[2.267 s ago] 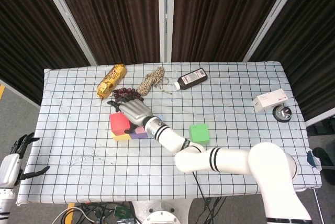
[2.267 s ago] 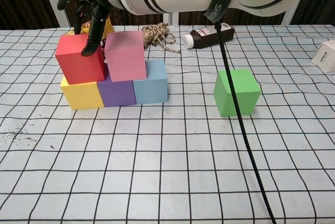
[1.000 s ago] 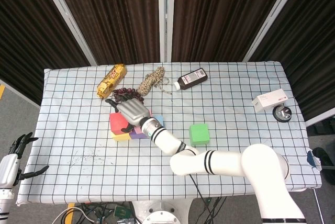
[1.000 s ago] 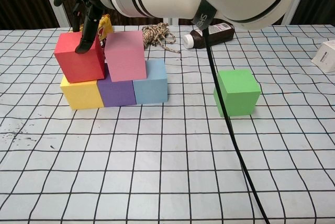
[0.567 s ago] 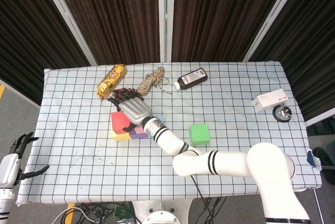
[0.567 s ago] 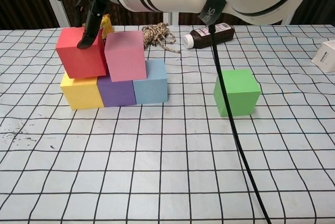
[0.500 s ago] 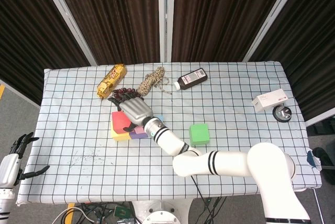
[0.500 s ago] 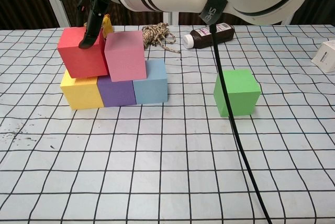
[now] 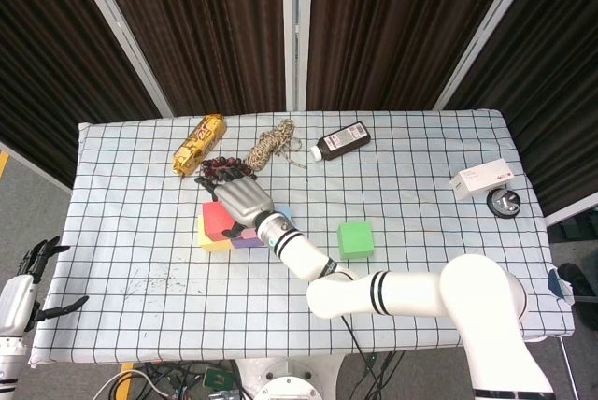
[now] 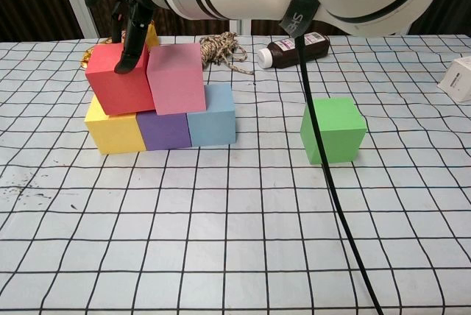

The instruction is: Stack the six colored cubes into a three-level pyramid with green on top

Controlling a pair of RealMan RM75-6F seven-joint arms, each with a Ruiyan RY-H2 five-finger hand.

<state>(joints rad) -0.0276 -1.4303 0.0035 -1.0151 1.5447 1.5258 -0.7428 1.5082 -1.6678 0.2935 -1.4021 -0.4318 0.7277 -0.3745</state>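
Note:
A yellow cube (image 10: pixel 114 129), a purple cube (image 10: pixel 163 129) and a blue cube (image 10: pixel 212 124) form a row on the checked cloth. A red cube (image 10: pixel 118 83) and a pink cube (image 10: pixel 176 79) sit on top of them, side by side and touching. My right hand (image 10: pixel 132 17) reaches over this stack from the right, its fingers (image 10: pixel 129 56) resting on the red cube's top right edge and holding the cube. In the head view the right hand (image 9: pixel 241 198) covers the pink cube. The green cube (image 10: pixel 333 129) stands alone to the right. My left hand (image 9: pixel 33 274) hangs open beside the table's left edge.
At the back lie a gold snack bar (image 9: pixel 199 143), a coil of rope (image 9: pixel 274 143), a dark bottle (image 9: pixel 341 141) on its side and a bunch of dark beads (image 9: pixel 222 166). A white box (image 9: pixel 482 178) and a small wheel (image 9: pixel 506 202) sit at the far right.
The red cube has slid right with my right hand's fingers and now sits against the pink cube. The left hand has not moved.

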